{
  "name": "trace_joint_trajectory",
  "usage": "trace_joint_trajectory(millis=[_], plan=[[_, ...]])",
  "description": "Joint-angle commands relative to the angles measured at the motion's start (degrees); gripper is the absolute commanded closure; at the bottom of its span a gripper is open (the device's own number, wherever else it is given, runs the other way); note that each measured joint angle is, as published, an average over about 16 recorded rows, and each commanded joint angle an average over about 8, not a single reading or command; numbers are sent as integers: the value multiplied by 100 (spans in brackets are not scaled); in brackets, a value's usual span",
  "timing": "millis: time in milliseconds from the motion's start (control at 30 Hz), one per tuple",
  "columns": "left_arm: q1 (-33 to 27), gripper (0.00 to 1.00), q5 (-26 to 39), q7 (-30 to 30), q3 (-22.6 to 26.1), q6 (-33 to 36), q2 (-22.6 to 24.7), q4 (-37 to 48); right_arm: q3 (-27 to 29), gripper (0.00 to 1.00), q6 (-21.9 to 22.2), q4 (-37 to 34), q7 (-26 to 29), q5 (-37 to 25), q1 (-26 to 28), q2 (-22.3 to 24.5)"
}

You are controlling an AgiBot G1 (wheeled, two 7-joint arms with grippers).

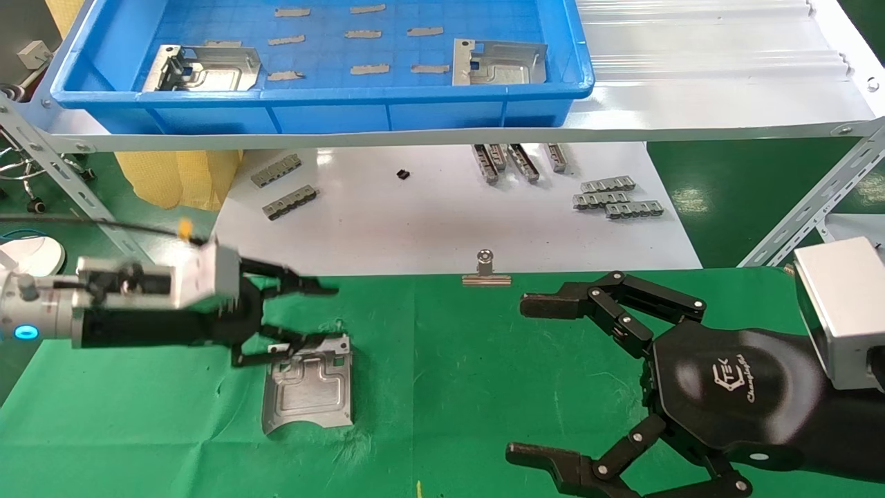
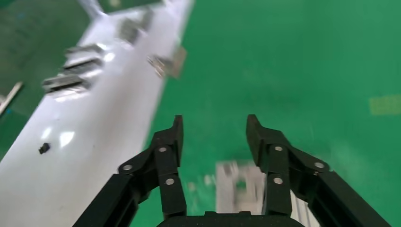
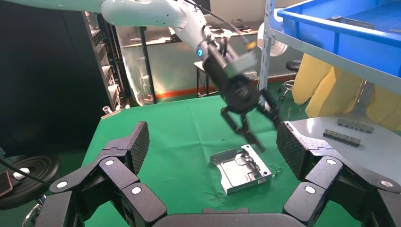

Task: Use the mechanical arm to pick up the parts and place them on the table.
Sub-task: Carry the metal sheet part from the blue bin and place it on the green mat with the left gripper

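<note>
Above a part (image 3: 241, 168) on the table (image 3: 179, 142), the head view shows the open, empty left gripper (image 3: 249, 124) clear.

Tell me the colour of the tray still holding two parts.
Bright blue; the tray shows best in the head view.

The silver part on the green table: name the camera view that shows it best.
The head view: the part lies whole on the green table, seen from above. The right wrist view shows it smaller, under the left hand. The left wrist view shows it blurred and cropped.
</note>
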Motion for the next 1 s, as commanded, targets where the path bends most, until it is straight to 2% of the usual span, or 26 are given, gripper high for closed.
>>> trace_joint_trajectory(millis=[33,200,500,1000], plan=[[40,0,-207,-340,-129,107,-15,47,0,0,0,0,0,0,0,0],[113,0,-436,-631,-266,152,-55,57,0,0,1,-1,-1,1,-1,1],[158,0,-385,-573,-257,116,-81,-80,0,0,1,-1,-1,1,0,0],[998,0,-883,-1607,-837,-33,-603,-1747,-2,0,0,-3,-2,2,1,1]])
